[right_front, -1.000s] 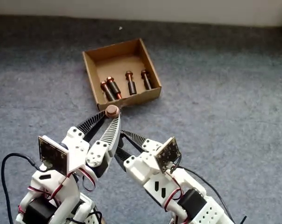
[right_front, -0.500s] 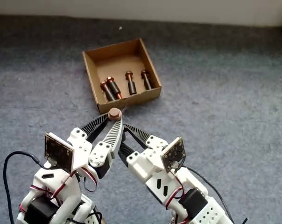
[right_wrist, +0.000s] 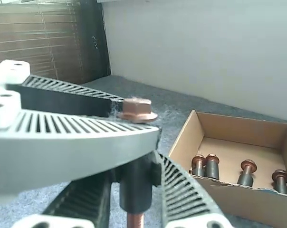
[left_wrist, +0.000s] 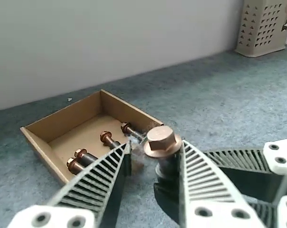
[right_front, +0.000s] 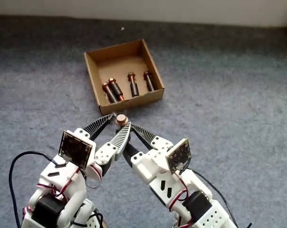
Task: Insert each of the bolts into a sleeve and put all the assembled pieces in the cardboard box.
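Note:
A copper-headed bolt point(right_front: 121, 119) stands upright in a dark sleeve point(right_wrist: 134, 185), just in front of the cardboard box point(right_front: 155, 66). My right gripper point(right_front: 126, 135) is shut on the sleeve, and the bolt's copper tip sticks out below it. My left gripper point(right_front: 120, 121) is open around the bolt head point(left_wrist: 161, 140). One finger point(left_wrist: 200, 175) touches the head, and carpet shows between the head and the other finger point(left_wrist: 103, 183). Several assembled pieces point(right_front: 134, 84) lie in the box point(left_wrist: 43, 142).
Grey carpet point(right_front: 229, 104) covers the whole work area. A pale wall runs along the far edge. A perforated beige basket point(left_wrist: 264, 23) stands by that wall, well away from the arms.
The bolt head has moved toward the near side and a little right. The left arm shifted right and its fingertips spread slightly. The right gripper shifted a little right, still under the left one.

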Motion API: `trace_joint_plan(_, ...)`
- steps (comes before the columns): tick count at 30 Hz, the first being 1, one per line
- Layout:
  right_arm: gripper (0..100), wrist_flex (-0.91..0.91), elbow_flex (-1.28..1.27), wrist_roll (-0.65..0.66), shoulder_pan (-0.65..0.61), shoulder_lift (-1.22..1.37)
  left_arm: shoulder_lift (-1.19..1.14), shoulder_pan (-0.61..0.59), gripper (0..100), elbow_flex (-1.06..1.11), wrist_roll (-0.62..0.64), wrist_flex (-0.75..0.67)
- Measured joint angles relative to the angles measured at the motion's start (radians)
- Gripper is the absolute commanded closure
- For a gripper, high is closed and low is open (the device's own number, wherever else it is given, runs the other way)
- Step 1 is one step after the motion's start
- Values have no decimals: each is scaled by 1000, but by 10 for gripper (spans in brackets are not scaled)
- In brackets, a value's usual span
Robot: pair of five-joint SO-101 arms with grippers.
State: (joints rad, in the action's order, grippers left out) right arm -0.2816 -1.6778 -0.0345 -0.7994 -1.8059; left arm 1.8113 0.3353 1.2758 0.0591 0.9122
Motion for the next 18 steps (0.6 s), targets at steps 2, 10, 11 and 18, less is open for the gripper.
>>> trace_joint_plan(2, 993, -2, 0, 0, 0, 0, 0, -12, 825, 0, 0, 0)
trace_joint_plan(10, 993, -66, 0, 2, 2, 2, 6, -89, 825, -238, -2, 130)
trace_joint_plan(11, 993, -71, 0, 2, 2, 2, 8, -86, 825, -253, -2, 141)
trace_joint_plan(18, 993, -100, 0, 2, 3, 0, 8, -97, 829, -261, -5, 166)
